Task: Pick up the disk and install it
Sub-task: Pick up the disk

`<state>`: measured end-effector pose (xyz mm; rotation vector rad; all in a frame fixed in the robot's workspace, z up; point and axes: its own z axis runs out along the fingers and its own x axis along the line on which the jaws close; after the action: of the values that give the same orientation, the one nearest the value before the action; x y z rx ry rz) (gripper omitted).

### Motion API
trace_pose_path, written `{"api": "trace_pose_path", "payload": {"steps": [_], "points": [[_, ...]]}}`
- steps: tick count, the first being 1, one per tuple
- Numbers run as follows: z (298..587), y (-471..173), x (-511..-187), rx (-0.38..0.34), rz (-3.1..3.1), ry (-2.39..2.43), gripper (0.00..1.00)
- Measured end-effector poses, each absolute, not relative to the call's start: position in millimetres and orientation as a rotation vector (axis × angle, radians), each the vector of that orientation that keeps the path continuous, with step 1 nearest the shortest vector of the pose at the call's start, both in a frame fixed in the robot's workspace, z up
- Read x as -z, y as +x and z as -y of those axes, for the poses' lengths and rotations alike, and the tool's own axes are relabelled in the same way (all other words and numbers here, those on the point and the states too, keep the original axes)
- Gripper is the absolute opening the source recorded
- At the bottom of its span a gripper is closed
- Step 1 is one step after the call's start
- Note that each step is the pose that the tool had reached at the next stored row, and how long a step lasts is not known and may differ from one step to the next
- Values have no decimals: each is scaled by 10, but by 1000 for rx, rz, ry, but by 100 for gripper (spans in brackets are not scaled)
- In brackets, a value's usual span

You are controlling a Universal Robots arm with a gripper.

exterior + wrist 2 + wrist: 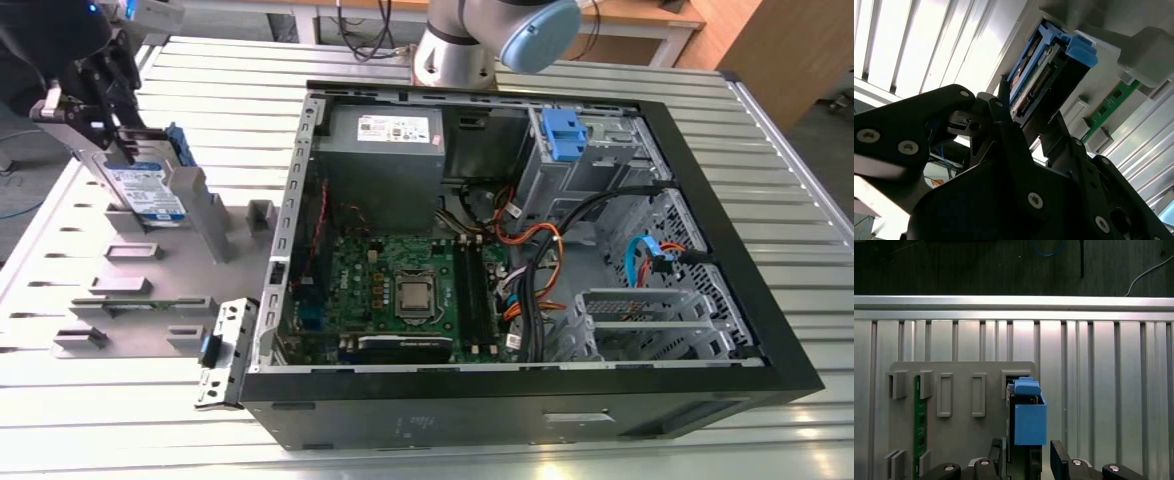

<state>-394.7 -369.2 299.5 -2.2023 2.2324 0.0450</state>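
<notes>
Silver-grey tubular arm (451, 50) with a pale blue joint cap (541, 35); the gripper (1026, 460) is matte black, seemingly jointed plates, studded with silver screws (1035, 200).

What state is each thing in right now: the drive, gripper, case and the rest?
Silver hard drive in blue plastic carrier, the disk: upright in the grey slotted fixture, outside the case, not installed.
Black gripper: astride the disk's upper end.
Black computer case: on its side, panel off, interior exposed.
Blue plastic bracket: seated in the case's drive bay.
Green circuit board: standing in a fixture slot.
</notes>
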Motion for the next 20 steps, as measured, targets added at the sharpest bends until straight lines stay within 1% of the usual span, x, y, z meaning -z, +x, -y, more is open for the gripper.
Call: {"api": "trace_pose_path", "payload": {"steps": [8, 9, 11, 12, 20], "points": [[3693, -3921, -2994, -45, -2232, -2202, 50], [3693, -3921, -2995, -45, -2232, -2202, 49], [3693, -3921, -2994, -45, -2232, -2202, 49], [3693, -3921, -2994, -45, -2232, -2202, 42], [3693, -3919, -2994, -45, -2232, -2202, 42]]}}
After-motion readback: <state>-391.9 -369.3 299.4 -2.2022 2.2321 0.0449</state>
